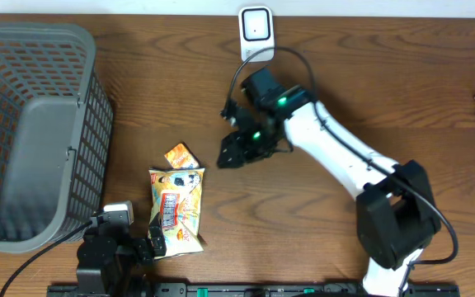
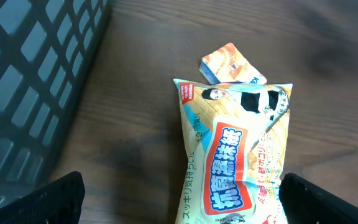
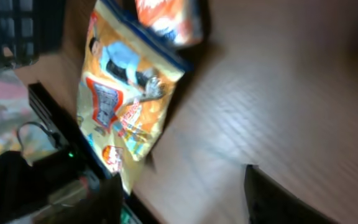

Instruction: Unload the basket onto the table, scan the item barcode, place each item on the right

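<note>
The left gripper (image 1: 153, 244) and right gripper (image 1: 228, 153) are spread, nothing grasped; the snack bag (image 1: 176, 210), near the tabletop's front edge, is judged unscanned.

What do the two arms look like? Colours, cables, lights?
Right arm: white links, black joints, green lights near the wrist, black cable looped alongside; right gripper black. Left arm: all black, pale camera block at the wrist, black cable trailing off; left gripper black.

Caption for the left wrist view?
Open left gripper over a yellow snack bag on a wooden table, orange packet beyond it, grey basket beside.
</note>
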